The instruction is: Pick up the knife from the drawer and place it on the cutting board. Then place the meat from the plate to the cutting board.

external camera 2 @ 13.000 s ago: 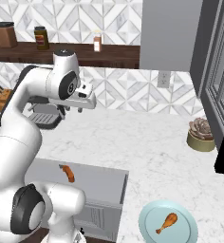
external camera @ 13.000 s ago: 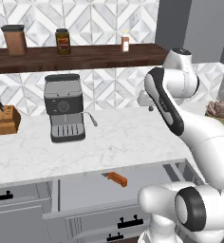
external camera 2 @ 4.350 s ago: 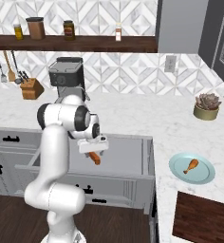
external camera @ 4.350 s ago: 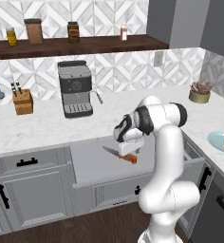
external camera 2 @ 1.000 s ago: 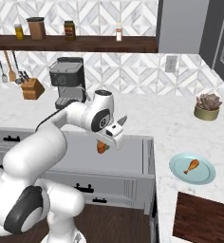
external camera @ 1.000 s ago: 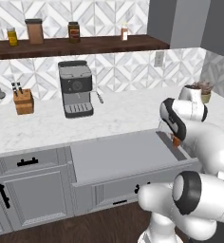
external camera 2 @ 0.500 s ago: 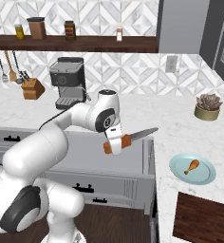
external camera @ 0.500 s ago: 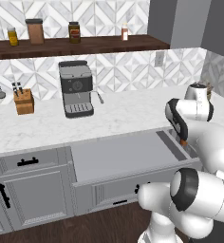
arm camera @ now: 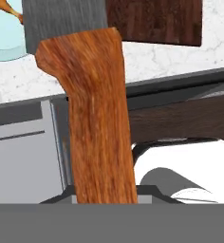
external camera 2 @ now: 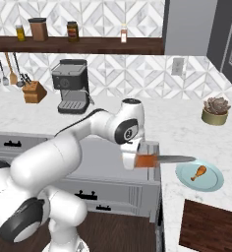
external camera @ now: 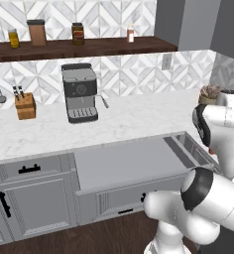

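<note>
One knife (external camera 2: 159, 159) is clamped by its orange-brown handle in the gripper (external camera 2: 137, 160), held level past the right end of the open drawer (external camera 2: 96, 153), grey blade reaching toward the plate (external camera 2: 214, 182). Its handle hides the fingertips in the hand view. Meat (external camera 2: 198, 172) lies on the plate; the cutting board (external camera 2: 206, 231) is cut off below.

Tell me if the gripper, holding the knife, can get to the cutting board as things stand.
Probably yes. The gripper holds the knife above the drawer's right end, blade over the plate. The cutting board lies bare just beyond, with nothing standing between.
</note>
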